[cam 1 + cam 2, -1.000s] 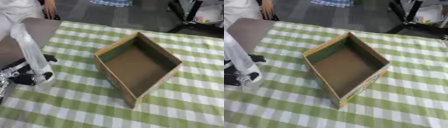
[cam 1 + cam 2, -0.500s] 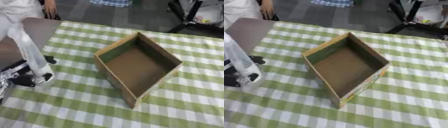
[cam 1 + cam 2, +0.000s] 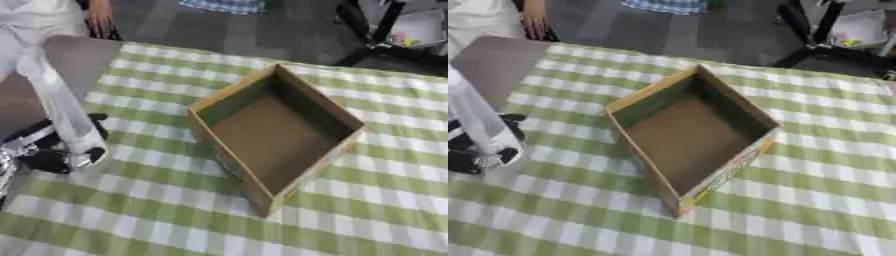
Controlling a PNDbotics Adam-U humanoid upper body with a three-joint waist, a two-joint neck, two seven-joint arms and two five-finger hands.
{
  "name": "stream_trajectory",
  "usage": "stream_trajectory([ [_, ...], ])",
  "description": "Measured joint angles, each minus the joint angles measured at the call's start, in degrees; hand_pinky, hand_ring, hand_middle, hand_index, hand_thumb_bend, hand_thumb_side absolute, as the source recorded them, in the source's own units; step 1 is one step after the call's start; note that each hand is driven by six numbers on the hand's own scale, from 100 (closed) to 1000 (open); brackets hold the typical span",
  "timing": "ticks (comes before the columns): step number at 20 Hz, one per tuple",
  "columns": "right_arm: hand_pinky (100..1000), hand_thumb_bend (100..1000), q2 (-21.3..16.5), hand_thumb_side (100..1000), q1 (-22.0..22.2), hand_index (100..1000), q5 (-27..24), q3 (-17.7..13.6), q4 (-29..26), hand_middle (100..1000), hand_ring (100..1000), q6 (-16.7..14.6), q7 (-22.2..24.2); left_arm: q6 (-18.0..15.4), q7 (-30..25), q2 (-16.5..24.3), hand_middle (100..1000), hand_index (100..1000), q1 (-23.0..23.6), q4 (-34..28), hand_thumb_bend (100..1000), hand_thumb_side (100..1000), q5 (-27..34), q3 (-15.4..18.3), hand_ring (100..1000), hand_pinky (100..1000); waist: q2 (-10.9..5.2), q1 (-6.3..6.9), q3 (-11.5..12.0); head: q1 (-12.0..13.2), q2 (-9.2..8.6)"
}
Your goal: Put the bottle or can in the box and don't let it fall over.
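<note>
Open cardboard box (image 3: 278,134) in the middle of the green-and-white checked surface (image 3: 367,210), turned cornerwise so that one corner points toward the near edge. Brown inside, nothing in it. Printed colour along the outer right wall, best seen in the right eye view.

Clear plastic bottle (image 3: 59,107) at the left edge of the checked cloth, well apart from the box and outside it. Tilted, top leaning up and to the left, base down near the cloth's edge. Blurred, so no label or cap to make out.

Left hand (image 3: 39,152) black with silver parts, low at the left side, curled round the lower part of the bottle and holding it. Dark fingers (image 3: 98,124) wrapped on the bottle's right side; silver part of the arm just past the left border. Cannot tell whether the bottle's base touches the surface or hangs just above it.

Right hand in neither view.

Bare brown tabletop (image 3: 19,95) beside the cloth at the left. Dark floor beyond the far edge, with a black chair base (image 3: 372,30) at the upper right. White cloth or sleeve (image 3: 35,17) at the upper left corner, touching nothing of the task.
</note>
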Motion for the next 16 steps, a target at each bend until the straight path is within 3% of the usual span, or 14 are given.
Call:
stream_trajectory([
  [6,925,100,0.00,612,0.00,1000,0.00,0.00,0.00,1000,1000,0.00,0.00,0.65,1.94,-0.16,468,343,0.00,0.17,100,212,0.43,0.07,1000,1000,0.00,-0.01,0.00,0.03,0.00],
  [9,926,100,0.00,612,0.00,1000,-0.03,-0.01,0.00,1000,1000,0.00,0.00,0.82,2.07,-0.18,419,293,-0.02,0.05,100,203,0.97,0.16,1000,1000,-0.01,-0.01,0.00,0.03,0.00],
  [16,926,100,0.00,611,0.04,1000,-0.04,-0.03,0.00,1000,1000,0.01,0.00,1.60,2.04,-0.59,382,278,-0.06,-0.93,100,237,2.62,0.52,1000,1000,-0.01,-0.02,0.00,0.03,0.00],
])
